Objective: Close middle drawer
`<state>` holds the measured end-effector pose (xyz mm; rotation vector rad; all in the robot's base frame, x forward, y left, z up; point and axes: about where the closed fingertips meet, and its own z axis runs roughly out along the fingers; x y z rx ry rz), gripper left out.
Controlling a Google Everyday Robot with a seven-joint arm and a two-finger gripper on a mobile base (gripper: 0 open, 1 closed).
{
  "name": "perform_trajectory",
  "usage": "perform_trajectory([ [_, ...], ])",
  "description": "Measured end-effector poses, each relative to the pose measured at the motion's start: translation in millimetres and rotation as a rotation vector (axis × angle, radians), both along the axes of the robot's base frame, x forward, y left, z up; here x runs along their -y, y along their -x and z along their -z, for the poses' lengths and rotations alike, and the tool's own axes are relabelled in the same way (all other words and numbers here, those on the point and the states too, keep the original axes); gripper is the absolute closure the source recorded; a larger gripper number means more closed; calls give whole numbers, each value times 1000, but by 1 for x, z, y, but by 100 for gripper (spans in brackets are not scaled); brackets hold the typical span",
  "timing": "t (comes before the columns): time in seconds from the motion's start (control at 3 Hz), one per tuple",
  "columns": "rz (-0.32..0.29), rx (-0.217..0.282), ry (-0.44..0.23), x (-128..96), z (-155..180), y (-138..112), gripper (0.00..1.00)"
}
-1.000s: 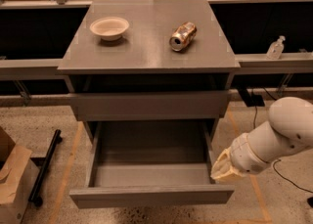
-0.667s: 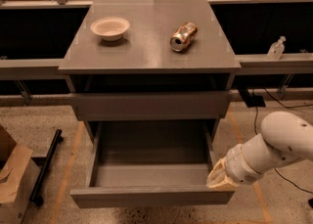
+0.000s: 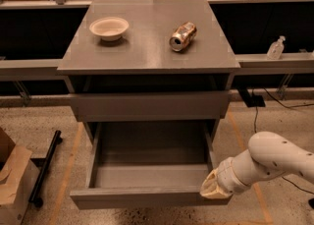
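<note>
The middle drawer (image 3: 137, 198) is a plain grey drawer. It stands pulled far out of the grey cabinet (image 3: 147, 57), and its deep interior (image 3: 152, 162) holds nothing I can see. My gripper (image 3: 212, 188), a cream-coloured end on a white arm (image 3: 270, 157), is at the drawer's front right corner, against the right end of the low front panel. Above the open drawer, the taller grey drawer front (image 3: 149, 105) sits nearly flush with the cabinet.
A white bowl (image 3: 109, 27) and a crushed can (image 3: 182, 36) lie on the cabinet top. A cardboard box (image 3: 12, 180) and a black bar (image 3: 45, 167) are on the floor at left. A clear bottle (image 3: 275, 48) stands on the ledge at right, with cables on the floor below it.
My arm and gripper have moved down and to the left, from beside the drawer's right wall to its front right corner. The drawer has not visibly moved.
</note>
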<state>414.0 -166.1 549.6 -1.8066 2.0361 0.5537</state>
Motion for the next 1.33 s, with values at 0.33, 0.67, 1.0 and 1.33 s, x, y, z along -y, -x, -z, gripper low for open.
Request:
perform_trajectory([
  [0.33,2,1,-1,0,1,-1,100],
  [0.67,-6,-20,35,-1,12,0,100],
  [1.0,-15,-23,52,-2,51,-6,100],
  [1.33,-15,-30,57,-2,88,-11,100],
])
